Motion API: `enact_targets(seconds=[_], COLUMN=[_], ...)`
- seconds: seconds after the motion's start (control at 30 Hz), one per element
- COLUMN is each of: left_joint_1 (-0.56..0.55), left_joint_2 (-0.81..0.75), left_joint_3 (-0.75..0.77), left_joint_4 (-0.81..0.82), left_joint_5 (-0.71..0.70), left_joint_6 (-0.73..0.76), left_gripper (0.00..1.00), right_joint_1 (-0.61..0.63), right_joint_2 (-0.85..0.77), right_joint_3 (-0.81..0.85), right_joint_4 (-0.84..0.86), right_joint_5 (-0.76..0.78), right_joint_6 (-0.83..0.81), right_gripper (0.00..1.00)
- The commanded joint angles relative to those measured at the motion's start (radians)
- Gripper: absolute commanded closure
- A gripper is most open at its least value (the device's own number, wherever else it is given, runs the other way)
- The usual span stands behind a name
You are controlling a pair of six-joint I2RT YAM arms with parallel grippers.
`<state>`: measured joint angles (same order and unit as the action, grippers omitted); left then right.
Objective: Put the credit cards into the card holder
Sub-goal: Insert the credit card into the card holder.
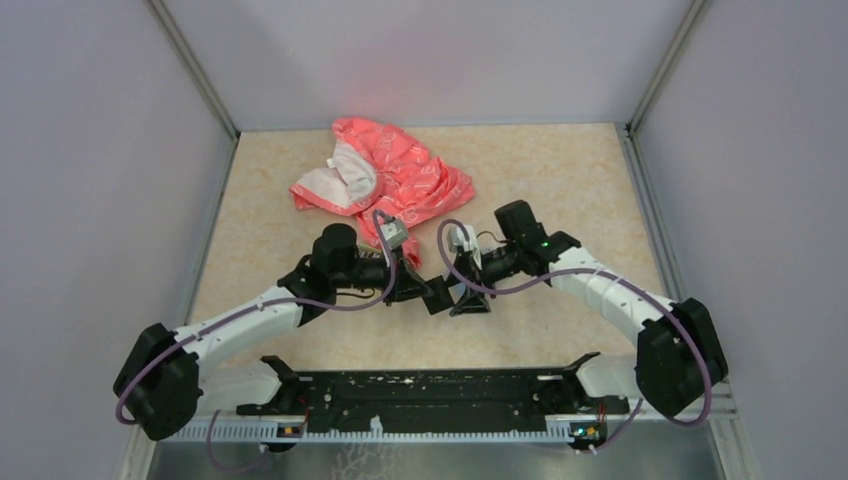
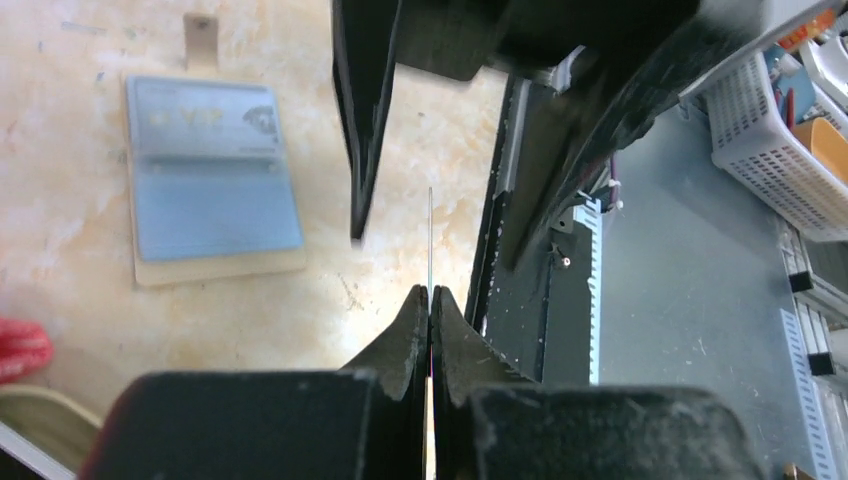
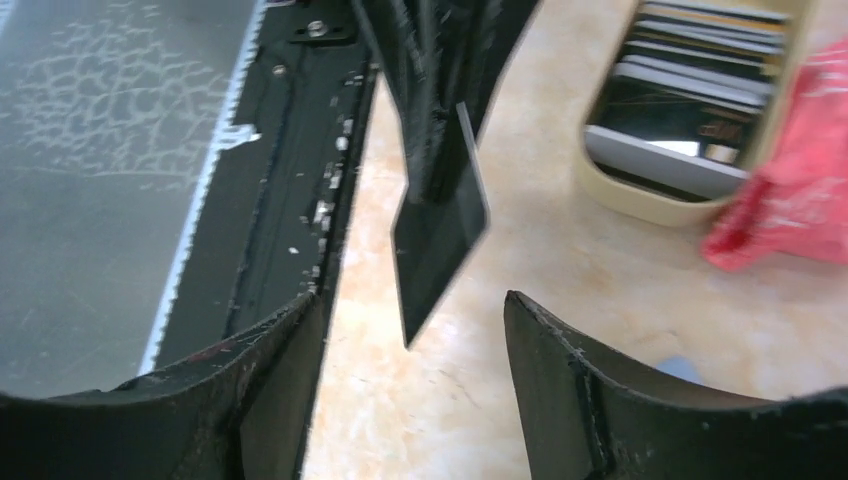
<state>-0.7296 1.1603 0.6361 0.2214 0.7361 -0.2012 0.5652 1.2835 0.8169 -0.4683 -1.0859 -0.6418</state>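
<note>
Pink-red cloth (image 1: pixel 400 180) lies crumpled on the table (image 1: pixel 560 180) (far side).

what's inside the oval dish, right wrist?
Overlapping credit cards, dark with pale stripes, lie in the dish. The pink cloth hides part of its rim; lower cards are covered, count unclear.

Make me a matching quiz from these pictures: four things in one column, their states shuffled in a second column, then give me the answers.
Things:
1. left pincer
2. right pincer
3. card holder
4. oval dish

States:
A. holds stacked cards, beside the pink cloth
B. open, fingers spread apart
C. lies opened flat on the table, blue-grey lining up
D. shut on a dark card

Pairs: 1-D, 2-B, 3-C, 4-A
</note>
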Motion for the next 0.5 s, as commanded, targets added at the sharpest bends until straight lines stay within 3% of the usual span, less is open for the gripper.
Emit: enact_targets(seconds=[0.0,0.17,0.3,0.47], left_joint_1=[0.007,-0.038,-0.168,-0.214], left_joint_2=[-0.007,0.061,0.151,0.301], left_joint_3=[-0.123,-0.280,-0.263,-0.218], left_joint_4=[0.261,0.648,0.673,0.713], left_joint_5=[-0.112,-0.306,-0.580,-0.716], left_joint_6=[-0.252,-0.537,-0.605,-0.703], left_gripper=[1.00,1.00,1.00,1.00], right_joint_1=[-0.109,-0.288,-0.312,-0.313], right_joint_2=[-0.067,-0.140,-0.119,-0.030], right_joint_3=[0.088,0.018,-0.005,0.016], right_joint_4=[0.002,0.247,0.273,0.235], right_joint_5=[0.003,0.177,0.437,0.590], right_joint_6=[0.001,0.257,0.220,0.169], right_gripper=[0.31,0.30,0.30,0.32])
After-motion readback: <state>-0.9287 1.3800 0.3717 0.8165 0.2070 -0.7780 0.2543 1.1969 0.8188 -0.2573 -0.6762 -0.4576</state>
